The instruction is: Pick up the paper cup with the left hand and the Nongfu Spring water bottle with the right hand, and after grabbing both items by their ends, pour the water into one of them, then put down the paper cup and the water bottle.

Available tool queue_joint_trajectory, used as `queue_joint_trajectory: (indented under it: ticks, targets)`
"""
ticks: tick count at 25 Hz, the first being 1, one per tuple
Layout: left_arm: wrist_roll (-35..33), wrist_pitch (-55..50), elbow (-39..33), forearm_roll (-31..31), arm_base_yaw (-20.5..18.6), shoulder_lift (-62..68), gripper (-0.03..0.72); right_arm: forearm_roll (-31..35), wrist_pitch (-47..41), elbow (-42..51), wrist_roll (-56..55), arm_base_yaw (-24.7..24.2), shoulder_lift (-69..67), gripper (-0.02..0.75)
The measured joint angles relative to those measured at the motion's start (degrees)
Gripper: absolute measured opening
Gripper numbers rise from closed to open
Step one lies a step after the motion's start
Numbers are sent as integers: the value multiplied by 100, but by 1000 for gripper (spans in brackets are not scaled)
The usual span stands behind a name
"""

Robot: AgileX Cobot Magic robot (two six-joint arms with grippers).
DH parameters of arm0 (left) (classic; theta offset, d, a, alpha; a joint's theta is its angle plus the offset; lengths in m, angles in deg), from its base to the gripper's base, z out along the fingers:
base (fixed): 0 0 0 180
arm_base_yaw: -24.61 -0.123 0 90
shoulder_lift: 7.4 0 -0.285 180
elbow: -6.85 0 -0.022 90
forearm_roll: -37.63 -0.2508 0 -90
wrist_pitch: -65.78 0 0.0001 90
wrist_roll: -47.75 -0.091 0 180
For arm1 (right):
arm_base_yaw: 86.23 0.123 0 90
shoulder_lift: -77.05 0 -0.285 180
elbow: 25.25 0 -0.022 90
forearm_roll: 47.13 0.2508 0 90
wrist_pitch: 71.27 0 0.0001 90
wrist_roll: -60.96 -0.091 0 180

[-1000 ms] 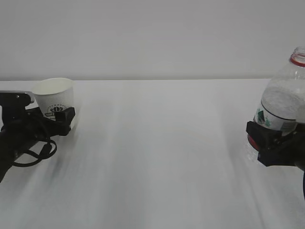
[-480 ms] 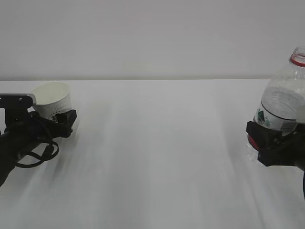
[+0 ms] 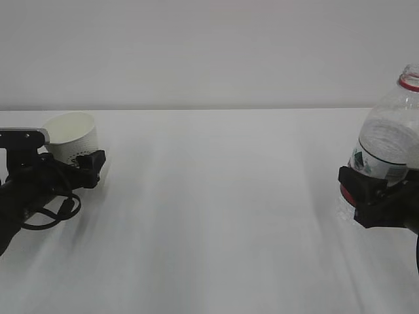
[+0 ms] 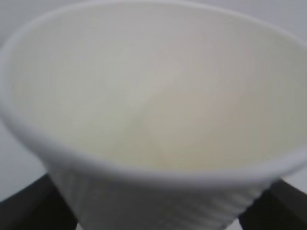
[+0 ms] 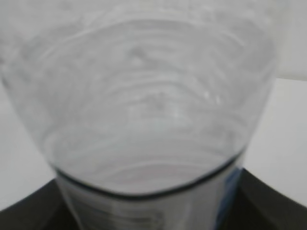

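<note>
Nearest on the right, the right hand [image 3: 366, 190] has its black jaws set wide around the lower body of the water bottle [image 3: 389, 140], clamped at label height, and the bottle stands a touch tilted at the right edge of the white table [image 3: 216, 216], red neck ring at the top, no cap on it. Over on the left, the left hand [image 3: 69, 171] sits low with its jaws spread very wide on either side of the paper cup [image 3: 71, 134], not yet gripping it near the base; the cup leans, its mouth tipped toward the camera side, out by the table's left edge and a little farther back than the bottle. The left wrist view looks straight into the paper cup [image 4: 153, 115], showing a pale, faintly yellowish inside with a seam line, and dark jaw tips at both lower corners, which the exterior view cannot show. The right wrist view fills with the ribbed clear water bottle [image 5: 144, 105], a dark line and the top of the label low down, black jaws flanking it.
</note>
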Motion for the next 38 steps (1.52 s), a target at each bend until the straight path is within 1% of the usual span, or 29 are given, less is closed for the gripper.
queue_joint_trajectory:
  ticks: [3, 8, 16, 25, 30, 33, 38]
  targets:
    - [0, 0, 0, 0, 0, 0, 664, 0, 0, 0, 0, 0, 0, 503]
    - [12, 0, 0, 0, 0, 0, 609, 0, 0, 0, 0, 0, 0, 503]
    - [12, 0, 0, -101, 0, -75, 599, 0, 0, 0, 0, 0, 0, 503]
    - [12, 0, 0, -831, 0, -346, 597, 0, 0, 0, 0, 0, 0, 503]
    - [52, 0, 0, -1400, 0, -598, 597, 0, 0, 0, 0, 0, 0, 503]
    - [353, 0, 0, -1761, 0, -697, 596, 0, 0, 0, 0, 0, 0, 503]
    - [868, 0, 0, -2414, 0, -798, 573, 0, 0, 0, 0, 0, 0, 503]
